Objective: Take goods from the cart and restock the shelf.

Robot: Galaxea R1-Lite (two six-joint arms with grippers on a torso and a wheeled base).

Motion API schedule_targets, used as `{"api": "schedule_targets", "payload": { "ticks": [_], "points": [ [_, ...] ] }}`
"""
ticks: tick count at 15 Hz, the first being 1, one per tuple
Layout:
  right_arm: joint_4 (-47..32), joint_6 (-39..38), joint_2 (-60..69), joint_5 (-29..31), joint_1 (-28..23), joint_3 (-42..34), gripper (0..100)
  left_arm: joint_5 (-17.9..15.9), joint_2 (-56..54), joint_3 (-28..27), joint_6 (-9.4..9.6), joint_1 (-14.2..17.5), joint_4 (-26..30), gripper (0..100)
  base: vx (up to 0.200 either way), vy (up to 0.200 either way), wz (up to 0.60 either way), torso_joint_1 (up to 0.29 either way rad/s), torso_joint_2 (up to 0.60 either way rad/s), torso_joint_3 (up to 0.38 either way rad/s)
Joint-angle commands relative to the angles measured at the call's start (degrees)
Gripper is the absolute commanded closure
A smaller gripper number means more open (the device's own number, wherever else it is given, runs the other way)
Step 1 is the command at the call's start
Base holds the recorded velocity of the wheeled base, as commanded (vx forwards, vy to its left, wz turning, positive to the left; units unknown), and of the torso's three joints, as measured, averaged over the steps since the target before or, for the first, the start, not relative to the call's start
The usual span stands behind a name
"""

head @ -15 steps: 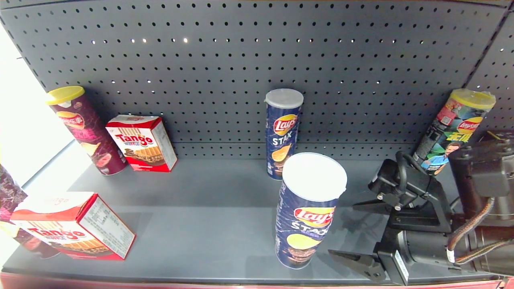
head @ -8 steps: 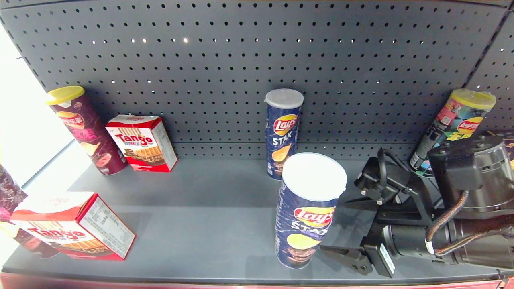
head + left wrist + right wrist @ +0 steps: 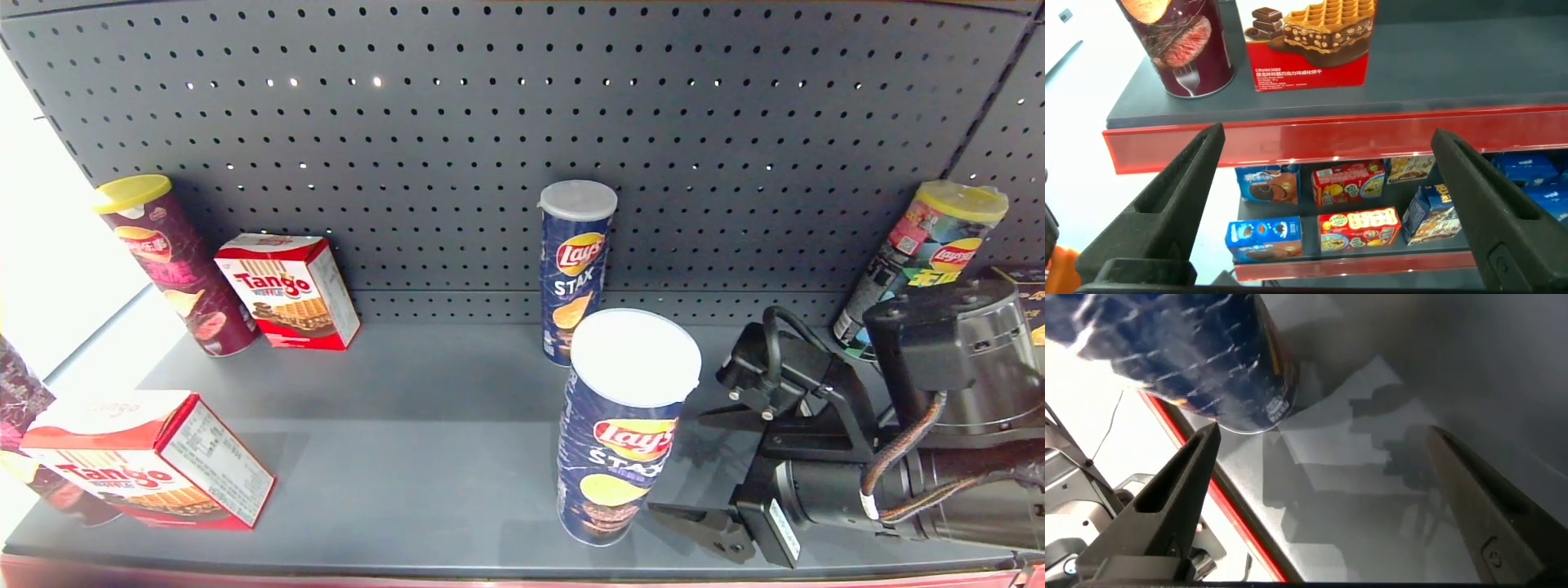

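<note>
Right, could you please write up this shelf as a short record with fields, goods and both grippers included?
front blue can: upright near the front edge of the shelf
rear blue can: upright by the pegboard
right gripper: open, close beside the front blue can, not around it
left gripper: open, empty, in front of the shelf's red edge
wafer boxes: one at left rear, one at left front
maroon can: left rear, beside a wafer box
yellow-lidded can: right rear
</note>
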State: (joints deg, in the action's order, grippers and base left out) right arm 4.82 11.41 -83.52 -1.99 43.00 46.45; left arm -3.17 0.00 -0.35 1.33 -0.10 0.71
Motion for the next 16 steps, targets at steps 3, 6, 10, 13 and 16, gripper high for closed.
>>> {"api": "schedule_targets", "payload": {
  "ticks": [3,6,10,13,16],
  "points": [
    [0.0,0.0,0.3,0.0,-1.8,0.7,0,-0.1,0.1,0.0,-0.01,0.0,0.0,0,0.0,0.0,0.0,0.0,0.0,0.0],
    [0.1,0.1,-1.5,-0.1,-1.0,1.9,0,-0.1,0.1,0.0,-0.01,0.0,0.0,0,0.0,0.0,0.0,0.0,0.0,0.0],
    [0.1,0.1,-3.2,0.0,-0.2,3.5,0,0.0,0.1,0.0,-0.1,0.0,0.0,0,0.0,0.0,0.0,0.0,0.0,0.0],
    [0.1,0.0,-2.5,0.0,-0.4,2.5,0,0.0,0.1,0.0,-0.1,0.0,0.0,0,0.0,0.0,0.0,0.0,0.0,0.0],
    [0.2,-0.1,0.5,0.1,-2.4,2.3,0,0.0,0.1,0.0,-0.1,0.0,0.0,0,0.0,0.0,0.0,0.0,0.0,0.0]
  ]
}}
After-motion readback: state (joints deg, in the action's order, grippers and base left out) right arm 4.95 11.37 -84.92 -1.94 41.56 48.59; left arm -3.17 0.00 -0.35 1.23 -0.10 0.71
